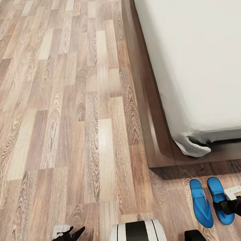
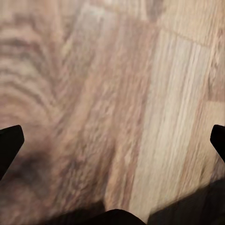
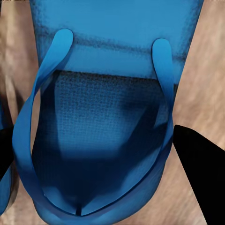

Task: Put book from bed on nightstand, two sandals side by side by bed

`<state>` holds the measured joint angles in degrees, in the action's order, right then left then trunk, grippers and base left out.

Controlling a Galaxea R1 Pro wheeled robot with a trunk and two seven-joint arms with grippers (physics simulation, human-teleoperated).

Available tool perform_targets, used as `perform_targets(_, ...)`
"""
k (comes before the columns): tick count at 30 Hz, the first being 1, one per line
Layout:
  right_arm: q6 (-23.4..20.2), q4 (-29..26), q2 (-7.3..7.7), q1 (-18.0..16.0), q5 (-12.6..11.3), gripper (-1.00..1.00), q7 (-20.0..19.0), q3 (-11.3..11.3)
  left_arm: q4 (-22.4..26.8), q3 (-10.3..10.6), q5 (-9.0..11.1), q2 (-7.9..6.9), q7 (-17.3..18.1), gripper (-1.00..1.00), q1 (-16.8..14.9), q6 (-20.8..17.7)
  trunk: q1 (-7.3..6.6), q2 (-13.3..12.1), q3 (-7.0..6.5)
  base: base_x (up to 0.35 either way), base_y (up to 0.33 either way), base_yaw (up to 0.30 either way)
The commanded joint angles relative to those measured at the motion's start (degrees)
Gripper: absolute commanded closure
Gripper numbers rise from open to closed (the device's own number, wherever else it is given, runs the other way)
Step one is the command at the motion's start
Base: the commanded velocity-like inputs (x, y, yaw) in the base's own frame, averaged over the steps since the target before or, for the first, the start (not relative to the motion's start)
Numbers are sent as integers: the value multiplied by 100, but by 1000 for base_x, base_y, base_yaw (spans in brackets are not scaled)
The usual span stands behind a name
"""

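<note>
Big low dark-wood bed w/ pale-grey mattress (image 1: 202, 47) ahead-right | bright blue flip-flop pair (image 1: 201, 203) side by side on floor at its foot | right gripper (image 3: 93, 154) closed on the outer one across its strap, holding it: lift straight, don't nudge it.

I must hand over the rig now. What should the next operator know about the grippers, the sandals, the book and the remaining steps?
Left gripper: open, empty, over bare floor.
Right gripper: closed on the right sandal, its fingers on either side of the strap; holding it.
Both sandals lie side by side on the floor at the corner of the bed; the left sandal is close beside the other.
The sandals look placed. The book and nightstand are out of view; that step is unconfirmed.
</note>
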<state>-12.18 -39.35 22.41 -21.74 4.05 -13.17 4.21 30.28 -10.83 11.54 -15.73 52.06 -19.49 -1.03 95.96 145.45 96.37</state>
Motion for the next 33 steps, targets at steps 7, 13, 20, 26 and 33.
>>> perform_targets(7,-30,-12,-3,3,43,100,-45,27,-4,2,15,0,24,-100,-2,-18,15,9,136,0,0,0)
perform_targets(13,-30,-18,-2,1,43,100,-45,27,-4,2,15,0,24,-100,-2,-14,15,9,136,0,0,0)
perform_targets(20,133,-33,0,3,36,100,-49,30,-4,-5,18,0,24,-100,-2,-11,15,9,136,0,0,0)
perform_targets(26,537,-29,3,3,10,100,-62,35,-4,-7,17,0,24,-100,-2,-11,15,9,136,0,0,0)
perform_targets(33,547,-21,6,3,8,100,-55,36,-4,-7,15,0,24,-100,-2,-11,15,9,136,0,0,0)
